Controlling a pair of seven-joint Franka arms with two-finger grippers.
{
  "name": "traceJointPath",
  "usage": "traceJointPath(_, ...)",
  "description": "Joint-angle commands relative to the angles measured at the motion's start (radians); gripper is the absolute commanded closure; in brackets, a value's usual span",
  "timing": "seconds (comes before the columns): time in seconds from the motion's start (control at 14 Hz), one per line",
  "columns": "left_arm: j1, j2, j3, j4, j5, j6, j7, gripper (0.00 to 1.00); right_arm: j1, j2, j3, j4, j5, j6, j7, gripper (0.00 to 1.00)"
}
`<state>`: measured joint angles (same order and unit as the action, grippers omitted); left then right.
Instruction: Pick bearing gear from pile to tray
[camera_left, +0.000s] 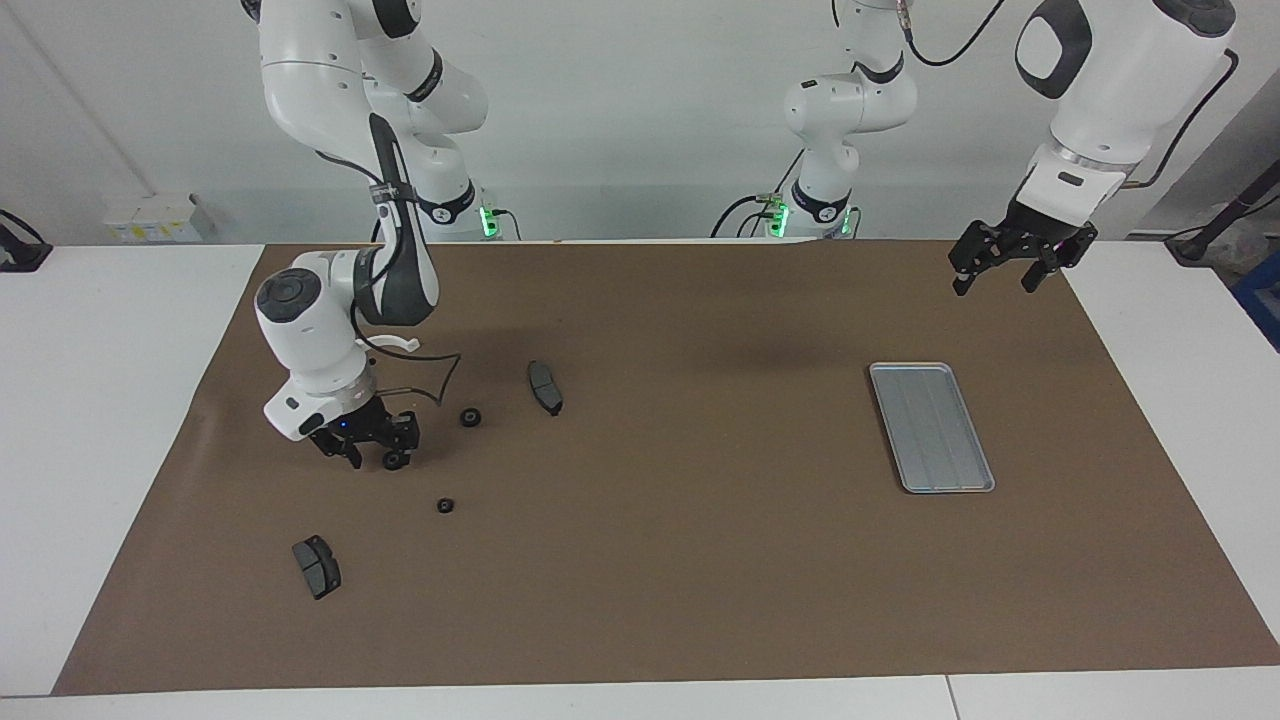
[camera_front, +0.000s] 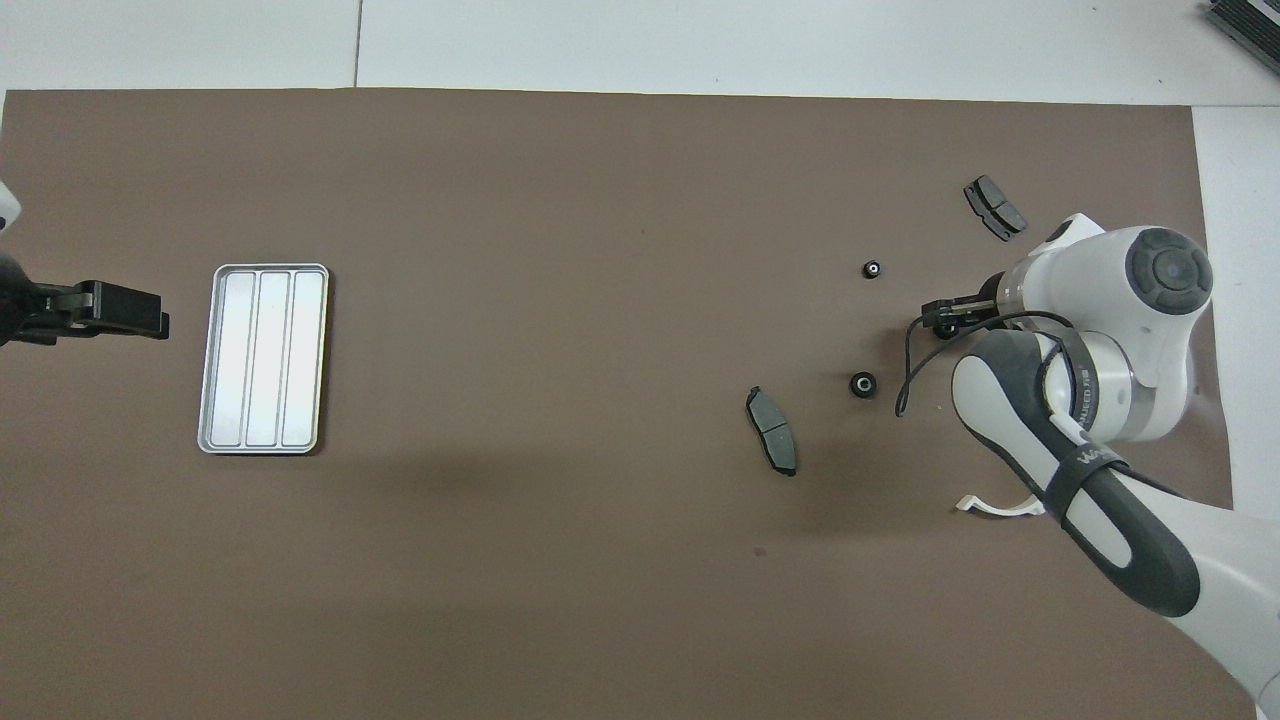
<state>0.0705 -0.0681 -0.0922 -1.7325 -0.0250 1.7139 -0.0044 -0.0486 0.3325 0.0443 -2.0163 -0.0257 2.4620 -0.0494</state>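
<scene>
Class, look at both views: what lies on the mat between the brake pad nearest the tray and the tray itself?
Nothing. Between that brake pad and the tray the brown mat is bare, as both the facing and overhead views show.

The tray (camera_left: 932, 428) is silver-grey metal with a brushed, softly reflective sheen and smooth ridges. It lies on a matt brown mat (camera_left: 700, 560) that looks like paper or thin board, over a smooth white table (camera_left: 90, 400). The 2 brake pads (camera_left: 545, 387) have a dull, dark grey, slightly grainy face. The gears (camera_left: 470, 416) look like black matt rubber or plastic. The white bracket (camera_front: 995, 506) looks like smooth plastic. The arm shells (camera_left: 310, 340) are glossy white plastic.
</scene>
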Motion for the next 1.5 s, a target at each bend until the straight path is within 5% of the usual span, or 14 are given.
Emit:
traceJointPath(0.0,0.006,-0.012,-0.003,0.001,-0.006,-0.007,0.000,0.00,-0.004,0.010,0.005,-0.015,0.017,0.029,-0.030,0.31)
traceJointPath(0.29,0.005,-0.012,-0.003,0.001,-0.006,-0.016,0.000,0.00,-0.002,0.008,0.008,-0.025,0.017,0.029,-0.024,0.53)
traceJointPath(0.5,0.005,-0.012,-0.003,0.001,-0.006,-0.016,0.000,0.00,-0.002,0.002,0.012,-0.024,0.017,0.015,-0.024,1.00)
traceJointPath(0.86,0.006,-0.012,-0.003,0.001,-0.006,-0.017,0.000,0.00,0.000,-0.004,0.048,0.048,0.017,-0.027,0.069,1.00)
traceJointPath(1.43,0.008,-0.012,-0.001,0.001,-0.006,0.001,0.012,0.00,0.280,0.046,0.049,0.181,-0.002,-0.080,0.511,1.00)
